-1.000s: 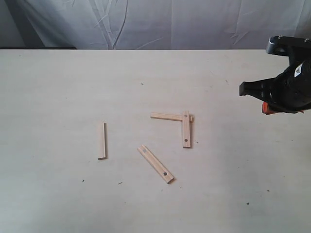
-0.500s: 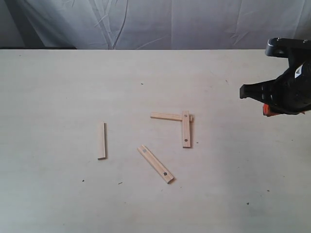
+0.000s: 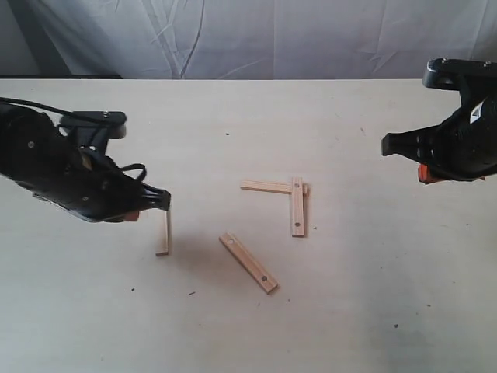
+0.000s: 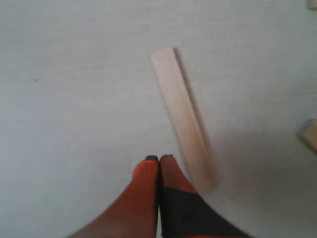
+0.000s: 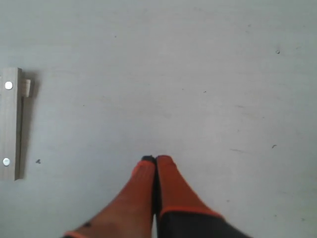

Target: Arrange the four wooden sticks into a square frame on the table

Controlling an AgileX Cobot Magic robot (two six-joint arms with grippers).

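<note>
Two sticks already make a corner near the middle of the desk (image 3: 248,109): the top stick (image 3: 264,186) lies crosswise, and the right stick (image 3: 297,208) runs toward the camera with its far end overlapping the top stick's right end. The slanted stick (image 3: 248,263) lies loose just below that corner, touching neither. The left stick (image 3: 162,237) lies well apart to the left, roughly parallel to the right stick. So the frame is about half built, and I judge the step in hand to be fetching the left stick.

The left arm (image 3: 78,175) hangs over that stick's far end and hides it in the exterior view. Its jaws are pressed together, orange fingertips (image 4: 146,173) touching and holding nothing, just beside one end of the stick (image 4: 183,114). The right arm (image 3: 450,148) waits off to the right, clear of the corner. Its jaws are likewise closed and empty, fingertips (image 5: 166,173) over bare desk with the right stick (image 5: 11,124) off to one side.

Next, the left jaws probably need to spread, straddle the stick's narrow width and close on it. The stick then has to go under the free end of the top stick, parallel to the right stick. The risk is nudging the thin strip askew while coming down.
</note>
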